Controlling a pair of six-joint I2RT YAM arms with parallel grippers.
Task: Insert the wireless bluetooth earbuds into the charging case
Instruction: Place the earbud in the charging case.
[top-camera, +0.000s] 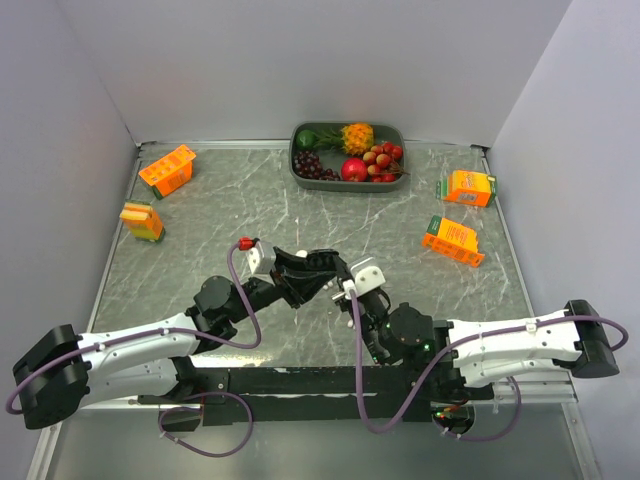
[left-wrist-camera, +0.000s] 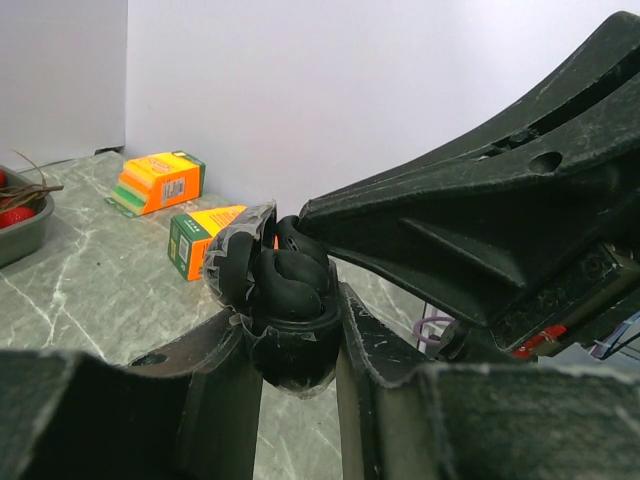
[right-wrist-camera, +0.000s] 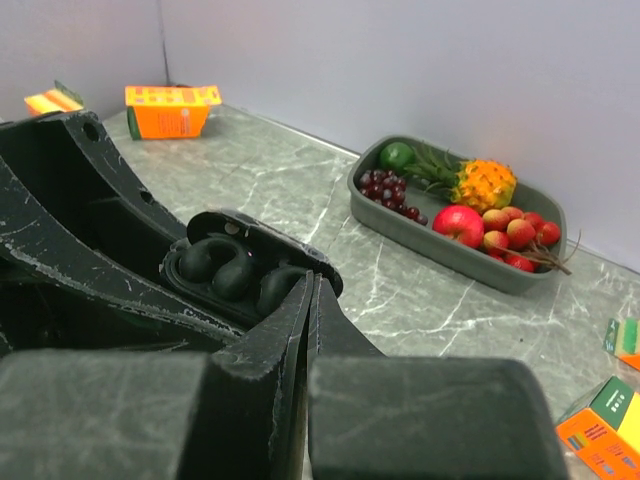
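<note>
A black charging case (left-wrist-camera: 288, 352) stands open, its lid (left-wrist-camera: 234, 258) tipped back. My left gripper (left-wrist-camera: 290, 335) is shut on the case, one finger on each side, and holds it above the table near the middle (top-camera: 296, 268). Two glossy black earbuds (right-wrist-camera: 228, 266) lie in the case's wells; they also show in the left wrist view (left-wrist-camera: 290, 282). My right gripper (right-wrist-camera: 316, 285) is shut with its jaws pressed together and nothing between them. Its tip sits at the case's near rim (right-wrist-camera: 300, 262), right by one bud.
A grey tray (top-camera: 296, 168) of fruit stands at the back centre. Two orange cartons (top-camera: 167, 170) (top-camera: 142, 221) lie at the left and two more (top-camera: 468, 187) (top-camera: 453, 240) at the right. White walls enclose the marbled table.
</note>
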